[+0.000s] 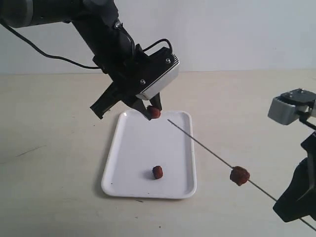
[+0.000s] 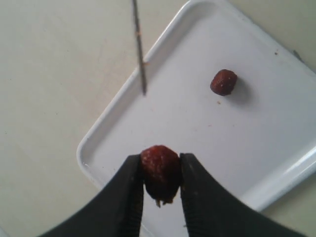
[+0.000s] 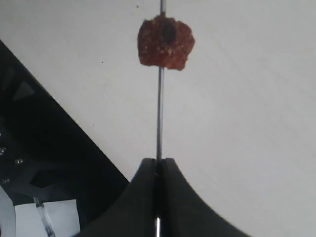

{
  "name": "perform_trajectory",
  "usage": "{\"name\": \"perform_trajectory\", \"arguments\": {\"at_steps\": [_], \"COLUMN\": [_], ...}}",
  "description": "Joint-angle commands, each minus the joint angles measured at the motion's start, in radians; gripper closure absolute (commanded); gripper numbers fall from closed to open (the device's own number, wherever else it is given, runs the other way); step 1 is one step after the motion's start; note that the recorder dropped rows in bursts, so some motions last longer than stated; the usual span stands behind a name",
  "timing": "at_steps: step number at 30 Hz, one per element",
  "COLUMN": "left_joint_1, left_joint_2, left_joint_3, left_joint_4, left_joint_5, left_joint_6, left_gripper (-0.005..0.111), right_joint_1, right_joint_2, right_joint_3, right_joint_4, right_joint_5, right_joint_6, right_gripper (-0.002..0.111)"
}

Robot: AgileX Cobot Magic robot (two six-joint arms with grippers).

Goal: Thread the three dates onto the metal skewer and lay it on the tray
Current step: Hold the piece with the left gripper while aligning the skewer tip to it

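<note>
My left gripper (image 1: 153,114) (image 2: 161,165) is shut on a dark red date (image 1: 155,112) (image 2: 160,172), held above the far end of the white tray (image 1: 123,173) (image 2: 276,143). A second date (image 1: 158,172) (image 2: 223,82) lies on the tray near its front. My right gripper (image 3: 158,162) is shut on the thin metal skewer (image 1: 207,148) (image 3: 159,113), which slants up from the lower right with its tip (image 1: 169,120) (image 2: 144,91) over the tray, a short way from the held date. A third date (image 1: 239,175) (image 3: 165,43) is threaded on the skewer, right of the tray.
The beige tabletop (image 1: 54,148) surrounds the tray. The right arm's body (image 1: 298,195) stands at the lower right, its camera housing (image 1: 291,106) above it. A pale wall runs behind the table.
</note>
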Motion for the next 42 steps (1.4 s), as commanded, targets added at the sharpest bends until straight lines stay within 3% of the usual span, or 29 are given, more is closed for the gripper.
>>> {"name": "perform_trajectory", "arguments": {"at_steps": [1, 17, 42], "left_joint_1": [0.002, 0.002, 0.002], "left_joint_2": [-0.016, -0.017, -0.017], "left_joint_3": [0.002, 0.002, 0.002], "left_joint_4": [-0.017, -0.060, -0.061], "left_joint_5": [0.013, 0.017, 0.015], "left_joint_6": [0.004, 0.026, 0.028], "left_gripper": [0.080, 0.080, 0.080], "right_joint_1": [0.013, 0.013, 0.013], "right_joint_2": [0.037, 0.055, 0.057], "right_joint_3": [0.002, 0.001, -0.029], "right_joint_4": [-0.016, -0.013, -0.005], "right_joint_5": [0.000, -0.097, -0.043], "right_joint_6": [-0.018, -0.018, -0.034], "right_gripper": [0.108, 0.108, 0.108]}}
